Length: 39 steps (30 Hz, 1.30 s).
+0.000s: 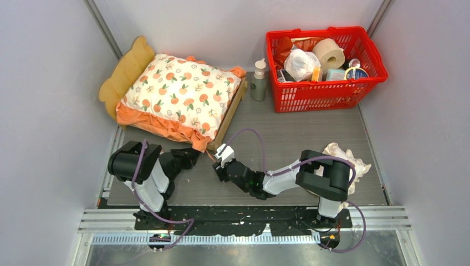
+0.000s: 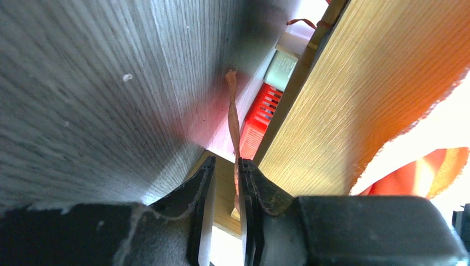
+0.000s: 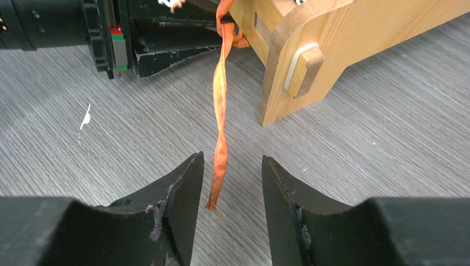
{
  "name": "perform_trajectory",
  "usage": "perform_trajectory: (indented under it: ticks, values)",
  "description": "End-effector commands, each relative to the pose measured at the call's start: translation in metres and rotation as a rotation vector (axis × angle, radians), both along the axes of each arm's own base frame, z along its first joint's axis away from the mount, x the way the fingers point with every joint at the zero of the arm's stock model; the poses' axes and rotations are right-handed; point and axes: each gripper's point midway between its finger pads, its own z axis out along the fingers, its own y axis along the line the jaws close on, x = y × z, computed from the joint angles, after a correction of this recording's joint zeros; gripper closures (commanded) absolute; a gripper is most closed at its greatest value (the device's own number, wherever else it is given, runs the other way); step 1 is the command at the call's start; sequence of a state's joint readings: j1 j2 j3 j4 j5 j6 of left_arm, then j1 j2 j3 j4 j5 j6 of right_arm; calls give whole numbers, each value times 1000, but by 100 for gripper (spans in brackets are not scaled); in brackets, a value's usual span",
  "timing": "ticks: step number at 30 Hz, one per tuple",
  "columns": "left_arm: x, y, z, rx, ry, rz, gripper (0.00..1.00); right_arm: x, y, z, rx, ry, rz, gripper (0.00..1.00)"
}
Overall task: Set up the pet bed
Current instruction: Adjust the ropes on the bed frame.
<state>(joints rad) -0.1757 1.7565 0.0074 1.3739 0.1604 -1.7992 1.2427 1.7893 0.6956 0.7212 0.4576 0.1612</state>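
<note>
Black-and-white left arm (image 1: 155,183) and right arm (image 1: 282,180), purple cables (image 1: 248,130) looping along both, black wedge-shaped fingers (image 3: 177,205) with chipped, scuffed edges.

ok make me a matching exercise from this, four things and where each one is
Things:
1. orange-print cushion
2. red basket
3. bottle
4. orange ribbon

Places:
A. loose end seen between the open jaws of the right gripper
B. far right corner of the table
C. on the pet bed
D. standing between the pet bed and the basket

Pairs: 1-C, 2-B, 3-D, 4-A
</note>
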Motion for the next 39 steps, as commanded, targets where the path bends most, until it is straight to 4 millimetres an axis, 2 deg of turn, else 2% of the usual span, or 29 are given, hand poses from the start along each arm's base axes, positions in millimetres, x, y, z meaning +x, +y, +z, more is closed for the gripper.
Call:
perform_trajectory:
  ticks: [1, 2, 4, 5, 7, 10, 14, 15, 17, 19, 21, 24, 28, 33, 39]
  values:
    - [1, 7, 21, -38, -78, 55, 77, 9, 12, 28, 88, -74, -23, 53]
    - [2, 7, 23, -38, -82, 61, 79, 10, 12, 28, 88, -81, -24, 56]
    - [3, 8, 23, -39, -84, 72, 84, 15, 13, 34, 87, -103, -41, 69]
    - [3, 8, 23, -39, -84, 76, 89, 18, 11, 36, 72, -117, -56, 80]
    - [3, 9, 23, -39, -82, 78, 94, 22, 11, 46, 72, -145, -65, 93]
    - [0, 9, 21, -39, -72, 80, 100, 26, 9, 66, 89, -189, -67, 95]
    - [-17, 18, 14, -23, -42, 107, 99, 36, 5, 84, 81, -227, -77, 95]
    - [-21, 20, 12, -16, -36, 117, 93, 41, 3, 88, 82, -234, -82, 95]
    - [-25, 23, 11, 6, -41, 119, 88, 48, 0, 98, 89, -249, -96, 95]
    - [-27, 17, 10, 3, -38, 85, 82, 55, -4, 104, 89, -254, -105, 95]
    - [-30, 15, 8, 5, -28, 68, 72, 60, -4, 109, 93, -260, -98, 95]
    - [-30, 15, 9, 24, -41, 63, 65, 66, -6, 115, 88, -276, -89, 95]
    - [-27, 20, 19, 50, -92, 88, 62, 73, -4, 127, 95, -283, -63, 95]
    - [-27, 32, 31, 101, -160, 142, 62, 84, -3, 128, 79, -273, -45, 95]
    - [-37, 30, 20, 157, -134, 102, 57, 96, -8, 128, 93, -253, -72, 95]
